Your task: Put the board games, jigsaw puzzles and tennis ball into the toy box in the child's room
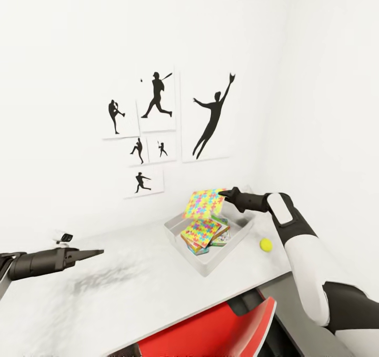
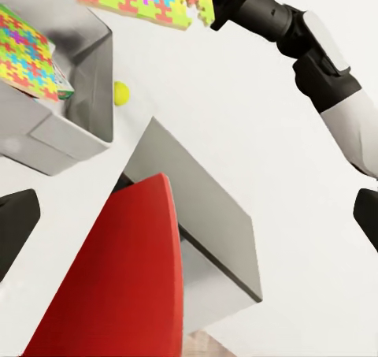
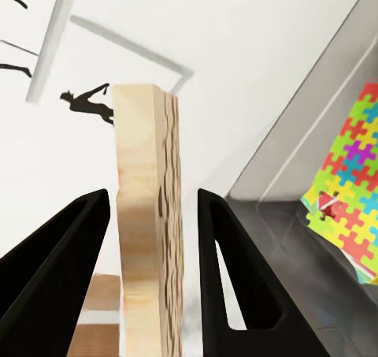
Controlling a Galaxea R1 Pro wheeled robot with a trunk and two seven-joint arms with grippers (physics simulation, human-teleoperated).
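Observation:
Above the light grey toy box (image 1: 210, 266) hangs a tilted jigsaw puzzle (image 1: 204, 203), gripped at its upper right corner by my right gripper (image 1: 227, 193). Seen from the right wrist, its pale wooden edge (image 3: 146, 215) stands between the two black fingers (image 3: 59, 278). A second jigsaw puzzle (image 1: 200, 232) lies in the box on top of flat board games (image 1: 222, 236). On the white table (image 1: 131, 283), just right of the box, rests the tennis ball (image 1: 266, 244). My left gripper (image 1: 99, 252) hovers open over the table's left part, holding nothing.
A red chair (image 1: 210, 330) is tucked under the table's front edge, next to the lower dark grey section (image 1: 308, 320). Black silhouette pictures (image 1: 158, 99) hang on the white wall behind. The room corner closes in right of the box.

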